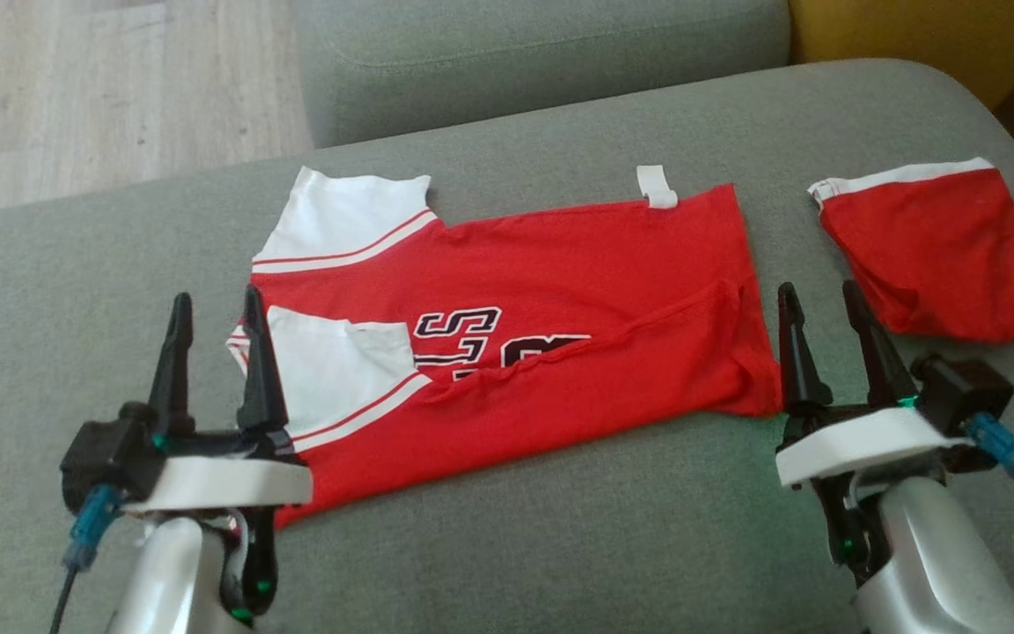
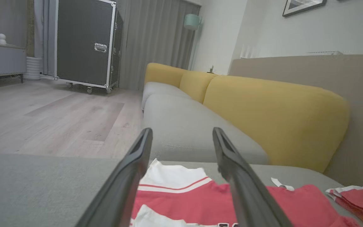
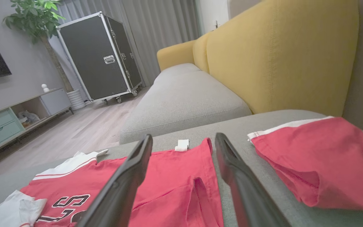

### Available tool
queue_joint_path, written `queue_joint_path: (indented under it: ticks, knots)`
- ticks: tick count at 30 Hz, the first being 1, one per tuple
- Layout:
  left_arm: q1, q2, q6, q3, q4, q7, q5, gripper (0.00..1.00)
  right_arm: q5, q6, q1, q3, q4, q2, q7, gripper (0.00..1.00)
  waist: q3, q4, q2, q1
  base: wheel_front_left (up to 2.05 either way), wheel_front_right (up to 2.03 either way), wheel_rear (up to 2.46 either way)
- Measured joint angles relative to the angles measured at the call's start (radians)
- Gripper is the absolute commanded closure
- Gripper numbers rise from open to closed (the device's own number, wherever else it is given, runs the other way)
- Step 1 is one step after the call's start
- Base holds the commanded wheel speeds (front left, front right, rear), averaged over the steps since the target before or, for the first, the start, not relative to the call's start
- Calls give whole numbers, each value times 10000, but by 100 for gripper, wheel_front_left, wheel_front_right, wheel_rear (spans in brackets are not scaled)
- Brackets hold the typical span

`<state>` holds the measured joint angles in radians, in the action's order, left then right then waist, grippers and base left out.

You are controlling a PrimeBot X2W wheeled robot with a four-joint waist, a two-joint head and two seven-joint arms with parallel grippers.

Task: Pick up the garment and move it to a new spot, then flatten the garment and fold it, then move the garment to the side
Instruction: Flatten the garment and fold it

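Observation:
The garment, a red jersey with white sleeves and black lettering, lies on the grey sofa cushion with its near long edge folded over the front. My left gripper stands open at the sleeve end, its inner finger over the white sleeve, nothing between the fingers. At the hem corner my right gripper is open too, just off the cloth. The left wrist view looks past the left gripper onto the garment. In the right wrist view the garment lies under the right gripper.
A second folded red piece with a white band lies to the right of the right gripper. Beyond stand another grey seat cushion, the yellow backrest, a wooden floor and a black wheeled case.

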<state>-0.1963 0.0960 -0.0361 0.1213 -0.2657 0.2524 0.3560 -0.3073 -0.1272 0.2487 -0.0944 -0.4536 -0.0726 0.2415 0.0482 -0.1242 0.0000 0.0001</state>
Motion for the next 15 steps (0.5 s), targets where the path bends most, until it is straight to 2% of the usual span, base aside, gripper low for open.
queue_joint_path:
  ticks: [7,15]
  knots:
    - [607,-324,-337,-27,255,0,-453,0,1095,0,-616,123,1363,146,92,0,123,-99,0,0,0,0,0]
    - [584,-445,-531,81,-184,0,-821,0,1034,0,-901,94,1726,173,92,0,255,-60,0,-1,0,0,0]
